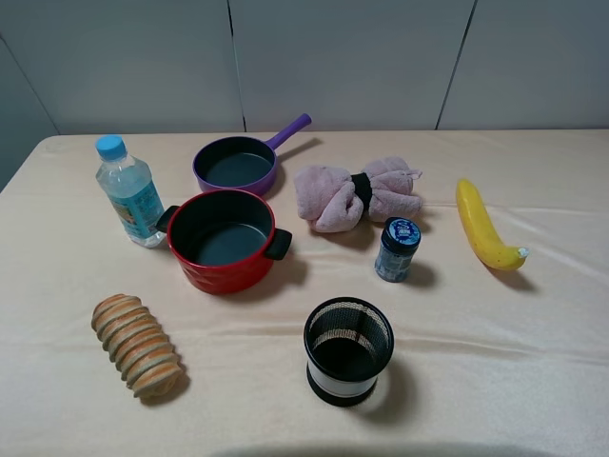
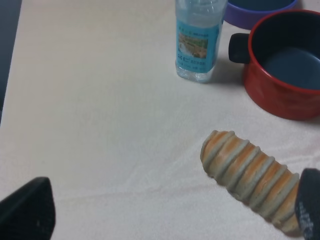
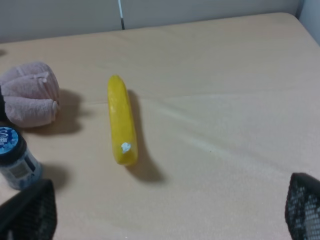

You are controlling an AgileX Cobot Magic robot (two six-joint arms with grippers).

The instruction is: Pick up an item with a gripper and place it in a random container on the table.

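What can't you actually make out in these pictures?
- Exterior high view: neither arm is in frame.
- Left wrist view: the bottle loses its cap, and the red pot one side, to the picture's edges.
- Right wrist view: the jar is clipped by an edge; its label print is too small to read.

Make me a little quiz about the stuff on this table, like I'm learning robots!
1. True or false: the red pot has nothing inside it.
2. Which thing lies closest to the blue-lidded jar? A: the pink towel. B: the water bottle. C: the striped bread roll.
3. What colour is the long-handled pan?

Key: 1 true. 2 A. 3 purple.
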